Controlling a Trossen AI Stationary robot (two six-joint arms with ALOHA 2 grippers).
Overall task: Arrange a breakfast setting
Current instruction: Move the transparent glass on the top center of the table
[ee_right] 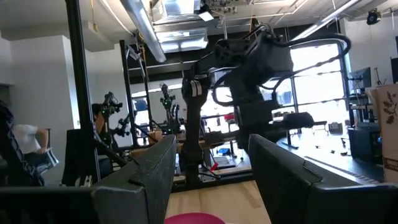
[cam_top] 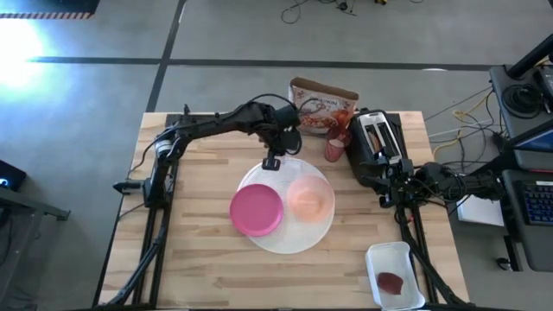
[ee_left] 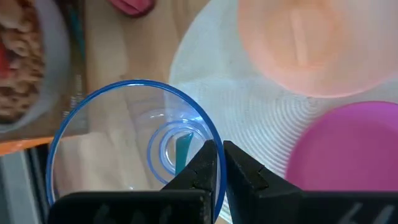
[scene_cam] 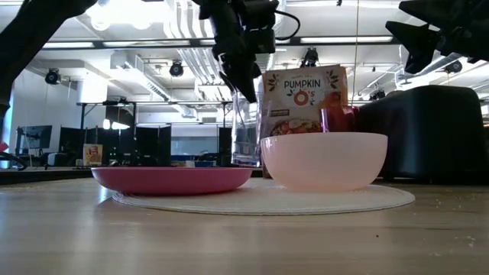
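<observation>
From above, the left gripper point(cam_top: 271, 161) sits at the far edge of the large white round mat point(cam_top: 321, 235), with the magenta plate point(cam_top: 257, 210) and peach bowl point(cam_top: 309, 198) side by side on it; orange cereal box point(cam_top: 322, 105) and translucent pink cup point(cam_top: 334, 148) are behind, next to a black toaster point(cam_top: 377, 143); right gripper point(cam_top: 386, 192) waits near the toaster. From table height the small clear glass point(scene_cam: 243, 137) hangs behind the plate. Left wrist cam: fingers point(ee_left: 205, 169) pinched tight on the glass rim, with the teal-handled spoon point(ee_left: 183, 151) seen through its bottom. Right wrist cam: jaws spread wide, holding nothing. My worry: a one-wall rim pinch could let the glass swing or slip, maybe knocking the bowl.
</observation>
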